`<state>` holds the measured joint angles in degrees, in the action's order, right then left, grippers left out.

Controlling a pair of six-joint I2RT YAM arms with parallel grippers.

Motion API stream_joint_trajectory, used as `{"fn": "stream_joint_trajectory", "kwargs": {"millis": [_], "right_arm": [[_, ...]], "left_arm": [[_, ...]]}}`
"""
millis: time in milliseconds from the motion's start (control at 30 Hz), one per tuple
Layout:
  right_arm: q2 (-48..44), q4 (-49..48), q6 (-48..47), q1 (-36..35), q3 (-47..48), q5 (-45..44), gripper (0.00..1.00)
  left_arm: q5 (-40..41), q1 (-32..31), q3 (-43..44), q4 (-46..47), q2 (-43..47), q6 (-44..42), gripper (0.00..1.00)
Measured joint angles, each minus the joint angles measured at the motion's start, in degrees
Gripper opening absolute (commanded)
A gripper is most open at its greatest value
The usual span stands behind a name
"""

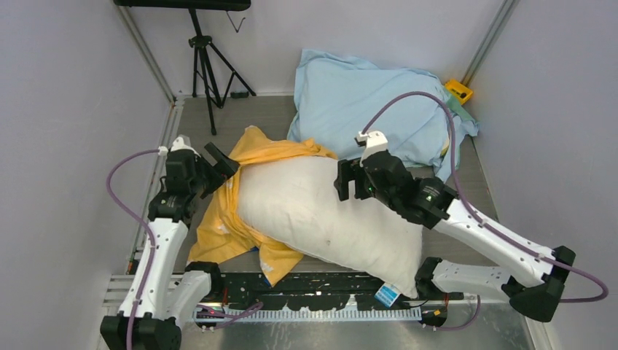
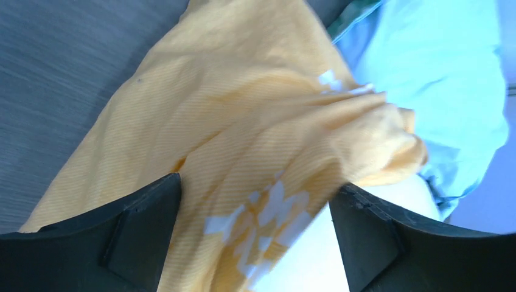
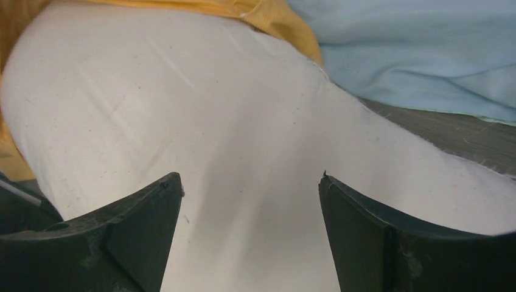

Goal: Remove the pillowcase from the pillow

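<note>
I see the plump white speckled pillow (image 1: 328,219) lying mostly bare on the grey table (image 1: 240,117), its long axis running from ten o'clock to five o'clock. The crumpled orange-yellow fabric pillowcase (image 1: 222,222) bunches around its ten o'clock end, white print showing.

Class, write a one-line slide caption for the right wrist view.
Open jaws of the right gripper above the white pillow, orange pillowcase at its far edge.
</note>
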<state>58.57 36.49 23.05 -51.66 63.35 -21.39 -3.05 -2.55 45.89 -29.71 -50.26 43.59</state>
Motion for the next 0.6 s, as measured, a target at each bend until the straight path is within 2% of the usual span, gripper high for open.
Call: {"fn": "stream_joint_trajectory", "kwargs": {"millis": [167,367,500,600], "right_arm": [[5.6,-3.4,0.2,0.0,-2.4,3.4,0.89],[16.5,-8.1,1.1,0.0,-1.8,5.1,0.9],[21.5,-13.8,2.1,0.0,-1.7,1.0,0.9],[24.1,-25.2,1.6,0.0,-4.9,-3.5,0.9]], "left_arm": [[0.3,0.0,5.4,-4.5,4.2,-2.6,0.95],[-1.4,0.0,10.0,-9.7,5.2,-6.0,0.96],[-5.3,0.0,8.9,-11.7,5.8,-6.8,0.96],[-7.3,0.0,5.8,-12.2,6.4,-6.8,0.96]]}}
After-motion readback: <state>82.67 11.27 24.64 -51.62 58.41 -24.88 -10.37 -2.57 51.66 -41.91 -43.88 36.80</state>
